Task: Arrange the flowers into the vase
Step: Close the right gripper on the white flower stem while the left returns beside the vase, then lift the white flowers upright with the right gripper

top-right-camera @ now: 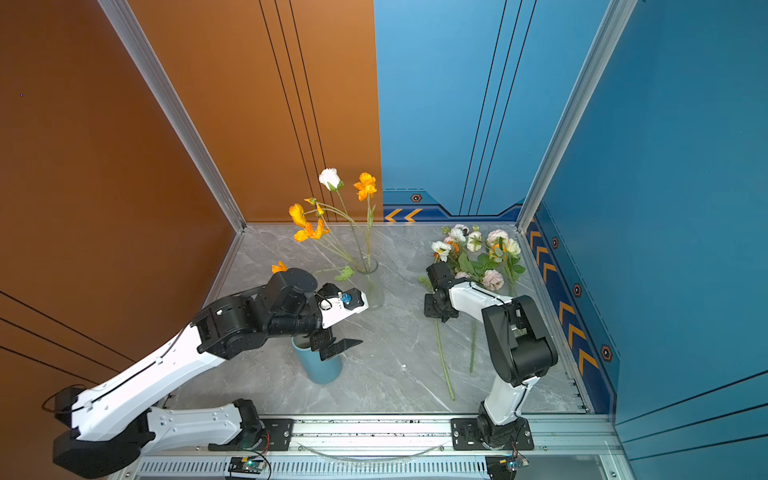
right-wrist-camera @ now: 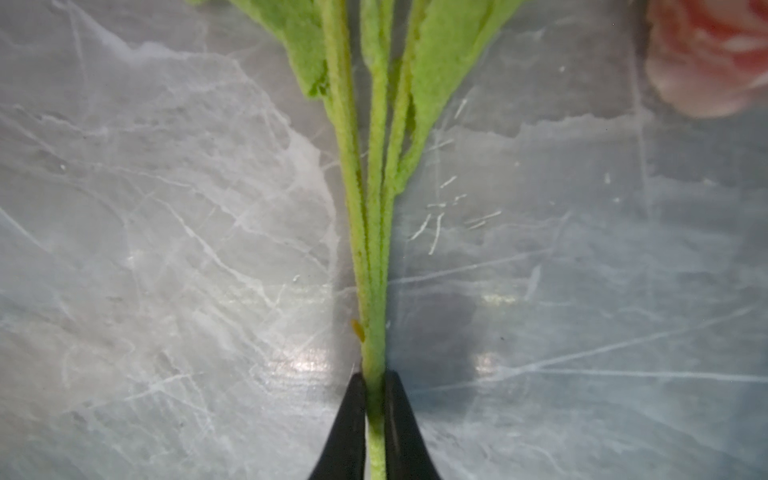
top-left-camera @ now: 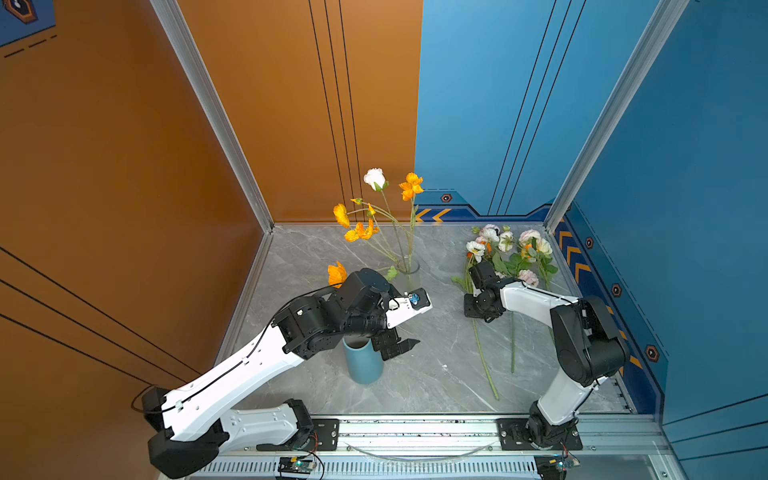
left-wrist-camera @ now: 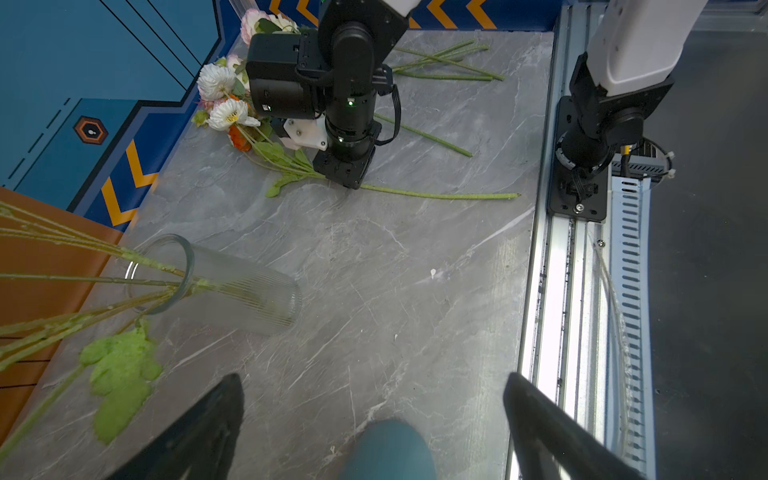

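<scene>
While the left tool [left-wrist-camera: 374, 378] gapes wide, the right tool [right-wrist-camera: 375, 376] pinches a green flower stem [right-wrist-camera: 376, 249].

The table [top-left-camera: 436, 374] is grey with white veins. The ribbed clear vase [top-left-camera: 409, 268] holds orange and white flowers [top-left-camera: 411, 185]; the far right bunch [top-left-camera: 505, 243] is pink, white and cream. The near cup [top-left-camera: 363, 368] is teal.

A: Bright, even overhead light fills both top views; shadows fall soft on the marble tabletop [top-left-camera: 432, 340].
B: The left wrist view catches hard glare along the metal rail [left-wrist-camera: 552, 332], and a near leaf [left-wrist-camera: 120, 374] blurs.
A: At the right wrist, the flower stem [right-wrist-camera: 376, 249] reads sharp, the pink bloom [right-wrist-camera: 706, 54] soft, with glints on the marble.
</scene>
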You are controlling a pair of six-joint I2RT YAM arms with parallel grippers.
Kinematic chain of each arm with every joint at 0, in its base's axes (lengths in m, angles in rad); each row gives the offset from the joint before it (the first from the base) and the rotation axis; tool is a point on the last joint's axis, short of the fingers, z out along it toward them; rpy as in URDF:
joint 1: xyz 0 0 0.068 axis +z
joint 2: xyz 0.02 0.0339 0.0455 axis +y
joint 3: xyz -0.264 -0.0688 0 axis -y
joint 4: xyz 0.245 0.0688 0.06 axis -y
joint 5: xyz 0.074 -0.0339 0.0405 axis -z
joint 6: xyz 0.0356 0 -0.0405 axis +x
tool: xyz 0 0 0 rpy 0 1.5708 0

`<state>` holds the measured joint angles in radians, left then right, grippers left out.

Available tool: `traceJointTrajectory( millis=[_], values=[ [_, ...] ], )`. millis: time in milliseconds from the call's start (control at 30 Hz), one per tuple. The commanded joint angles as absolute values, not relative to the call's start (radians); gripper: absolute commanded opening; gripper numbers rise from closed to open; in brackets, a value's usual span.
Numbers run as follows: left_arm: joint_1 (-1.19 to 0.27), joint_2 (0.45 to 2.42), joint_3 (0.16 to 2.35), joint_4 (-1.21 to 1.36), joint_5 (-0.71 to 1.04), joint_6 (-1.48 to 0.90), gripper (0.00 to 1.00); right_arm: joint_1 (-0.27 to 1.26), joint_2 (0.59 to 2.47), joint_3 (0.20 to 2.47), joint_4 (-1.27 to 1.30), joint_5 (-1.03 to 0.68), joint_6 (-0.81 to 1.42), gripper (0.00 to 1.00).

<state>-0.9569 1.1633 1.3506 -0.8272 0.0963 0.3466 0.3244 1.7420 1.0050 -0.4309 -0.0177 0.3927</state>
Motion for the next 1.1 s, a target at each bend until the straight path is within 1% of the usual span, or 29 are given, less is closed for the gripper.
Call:
traceJointTrajectory(
  millis=[0,167,333,467,567,633,767,867,967,1067],
  values=[
    [-0.961,1.178,1.361,-0.835,0.081,0.388,0.98,0.331,1.773,1.011,-0.483,-0.011,0.383,0.00],
    [-0.929,1.195,1.366,-0.833,0.118,0.431,0.98,0.332,1.751,1.014,-0.483,-0.037,0.364,0.00],
    [-0.823,1.245,1.435,-0.825,0.282,0.503,0.98,0.327,1.663,1.009,-0.482,-0.104,0.322,0.00],
    [-0.752,1.307,1.507,-0.811,0.405,0.577,0.98,0.308,1.569,1.008,-0.489,-0.227,0.291,0.00],
    [-0.744,1.359,1.554,-0.811,0.436,0.631,0.98,0.269,1.529,1.019,-0.519,-0.368,0.274,0.00],
    [-0.746,1.387,1.568,-0.807,0.441,0.648,0.98,0.250,1.499,1.022,-0.529,-0.419,0.269,0.00],
    [-0.748,1.402,1.555,-0.805,0.479,0.636,0.98,0.236,1.418,1.032,-0.525,-0.411,0.284,0.00],
    [-0.765,1.364,1.504,-0.794,0.450,0.637,0.98,0.236,1.360,1.026,-0.453,-0.389,0.326,0.00],
    [-0.764,1.318,1.439,-0.756,0.440,0.632,0.98,0.241,1.295,0.981,-0.264,-0.366,0.424,0.00],
    [-0.763,1.276,1.390,-0.695,0.413,0.620,0.98,0.271,1.236,0.939,-0.042,-0.284,0.505,0.00]
  ],
)
